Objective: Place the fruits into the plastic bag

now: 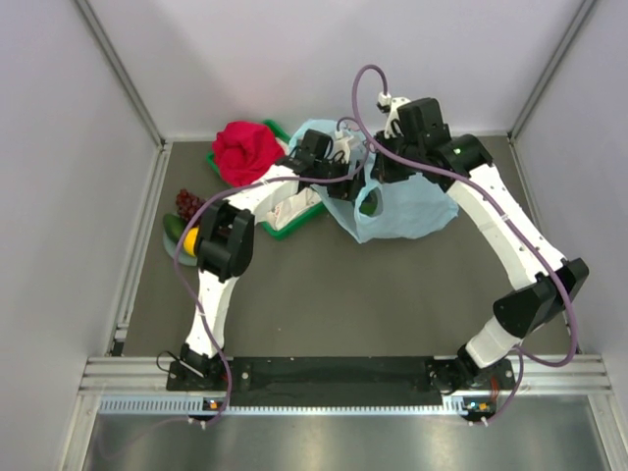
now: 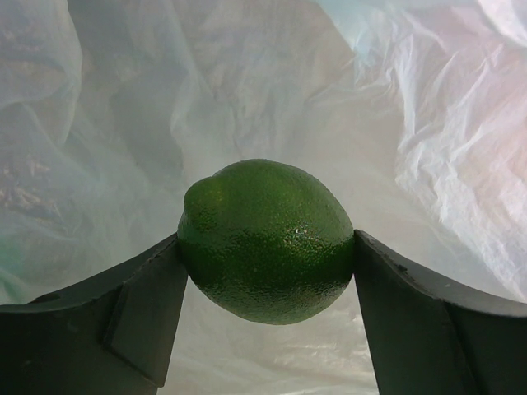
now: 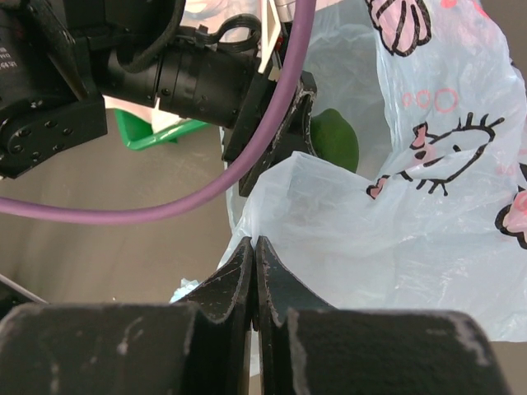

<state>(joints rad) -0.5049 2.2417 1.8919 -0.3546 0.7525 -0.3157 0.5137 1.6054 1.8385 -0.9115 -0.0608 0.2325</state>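
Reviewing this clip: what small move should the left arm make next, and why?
Probably open the left end effector: its lime is inside the mouth of the plastic bag, plastic all around, while the right end effector pinches the rim.

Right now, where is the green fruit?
In the left wrist view the green fruit is pinched in the left gripper, at the plastic bag's open mouth, near the table's back middle, right of the green tray.
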